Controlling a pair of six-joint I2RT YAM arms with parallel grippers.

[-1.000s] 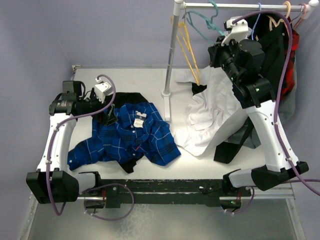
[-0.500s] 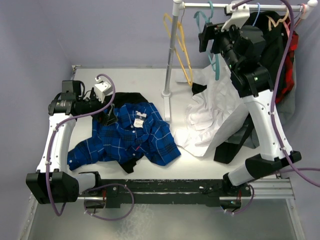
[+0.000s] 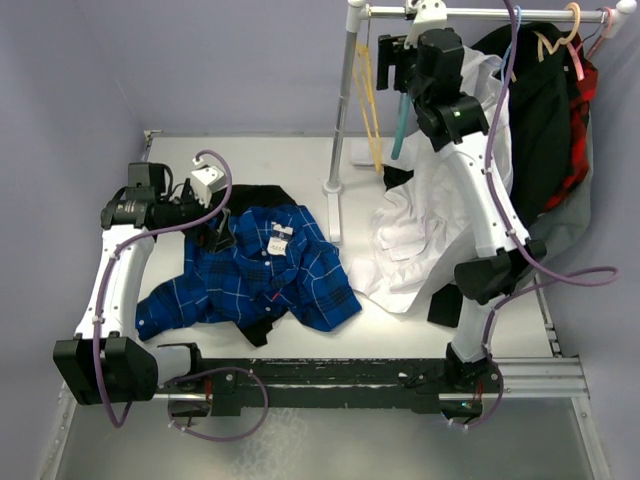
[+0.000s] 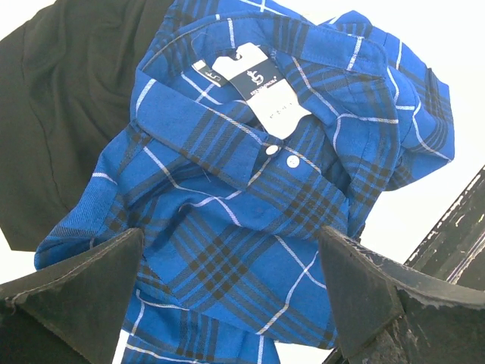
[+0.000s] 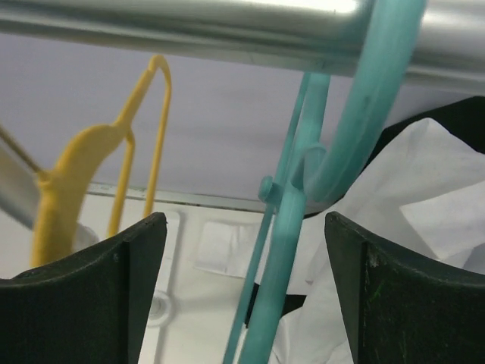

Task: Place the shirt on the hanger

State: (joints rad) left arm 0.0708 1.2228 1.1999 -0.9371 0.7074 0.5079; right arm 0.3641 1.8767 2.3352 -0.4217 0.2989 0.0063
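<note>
The blue plaid shirt (image 3: 270,270) lies crumpled on the table at the left, collar and white neck label facing up. My left gripper (image 3: 221,230) hovers open over the shirt (image 4: 250,189), and the left gripper (image 4: 231,235) has nothing between its fingers. The teal hanger (image 3: 400,125) hangs by its hook from the rail (image 3: 480,14) at the upper right. My right gripper (image 3: 396,62) is raised to the rail and stands open. In the right wrist view the hanger (image 5: 292,227) hangs in the gap of the right gripper (image 5: 244,220), touching neither finger.
A yellow hanger (image 3: 370,110) hangs on the rail left of the teal one. A white shirt (image 3: 420,220) spills onto the table below, and dark garments (image 3: 545,110) hang at the far right. The rack's pole (image 3: 343,120) stands mid-table. A black garment (image 3: 255,195) lies under the plaid shirt.
My right gripper has opened and is now closing on the teal hanger, which still hangs from the rail. The right arm has swung left and up along the rail. The left arm is unmoved.
</note>
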